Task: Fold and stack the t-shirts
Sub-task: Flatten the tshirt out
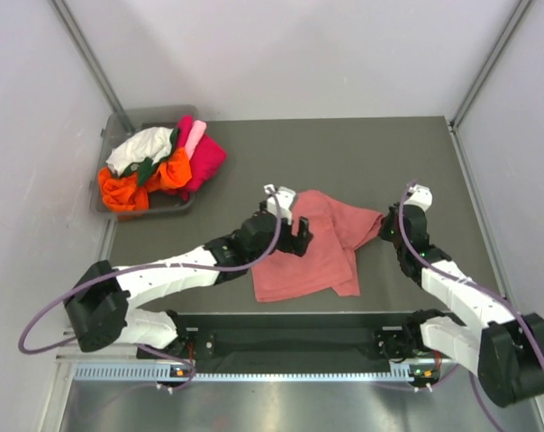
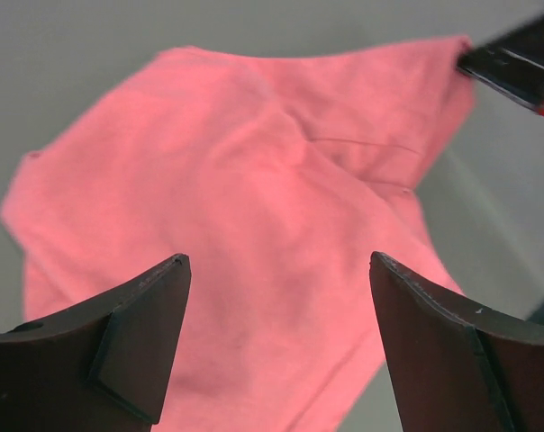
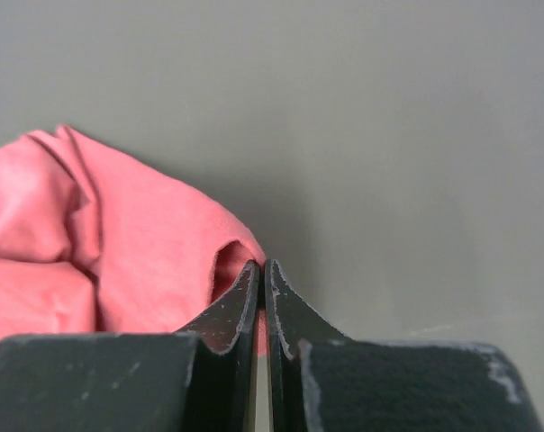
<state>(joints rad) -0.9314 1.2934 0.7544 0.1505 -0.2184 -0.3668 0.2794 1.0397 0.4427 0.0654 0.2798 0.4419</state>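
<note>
A: Pinching so little cloth is the worry. The right claw (image 3: 261, 265) has its jaws pressed together on just the 2 o'clock corner of the salmon-pink t-shirt (image 1: 312, 256), and I judge a sharp pull could slip that corner free.
B: And the left claw (image 2: 278, 261)?
A: Spread wide, holding nothing, poised over the shirt's 10 o'clock edge. With that side unheld, any pull would likely drag the rumpled shirt across the bench (image 1: 362, 153) instead of flattening it.
B: How do the arms sit?
A: Low, the left arm (image 1: 182, 265) reaches from 7 o'clock toward the middle; the right arm (image 1: 452, 283) bends at the elbow, coming from 5 o'clock.
B: The other t-shirts (image 1: 155, 171)?
A: Heaped in the bin (image 1: 137, 115) at 10 o'clock, well apart.
</note>
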